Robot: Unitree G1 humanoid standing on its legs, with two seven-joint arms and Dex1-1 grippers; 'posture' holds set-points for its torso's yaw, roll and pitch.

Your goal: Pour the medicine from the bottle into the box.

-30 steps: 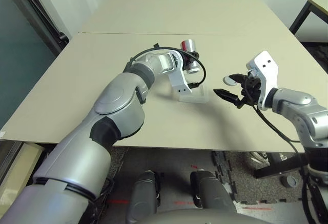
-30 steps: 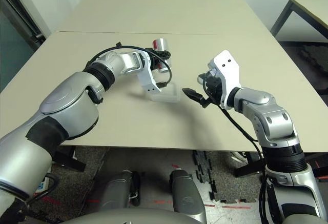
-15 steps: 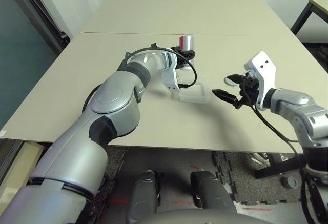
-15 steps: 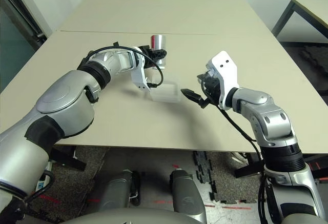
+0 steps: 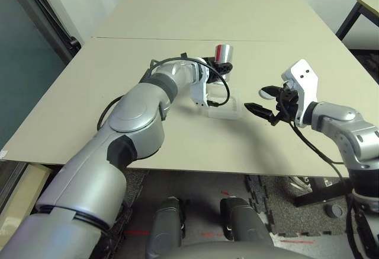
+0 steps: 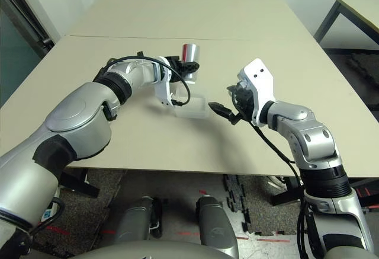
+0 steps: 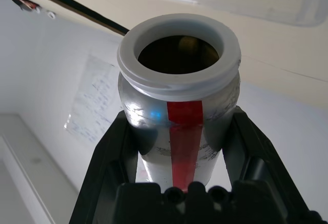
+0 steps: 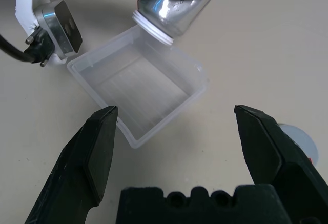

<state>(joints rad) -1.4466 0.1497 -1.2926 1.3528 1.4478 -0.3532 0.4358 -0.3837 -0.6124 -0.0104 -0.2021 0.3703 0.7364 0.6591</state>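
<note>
Cap (image 8: 300, 141) beside right gripper (image 8: 179, 147), near box (image 8: 138, 85).

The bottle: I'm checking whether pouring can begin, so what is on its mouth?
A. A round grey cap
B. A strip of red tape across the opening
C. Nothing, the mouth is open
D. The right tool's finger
C: the left wrist view looks straight into the bottle, past its bare white rim into the dark inside.

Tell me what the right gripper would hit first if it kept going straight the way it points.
Most likely the box: the right gripper, open, points straight at its near corner. The bottle in the left gripper hangs tipped above the box's far rim; depth is uncertain.
</note>
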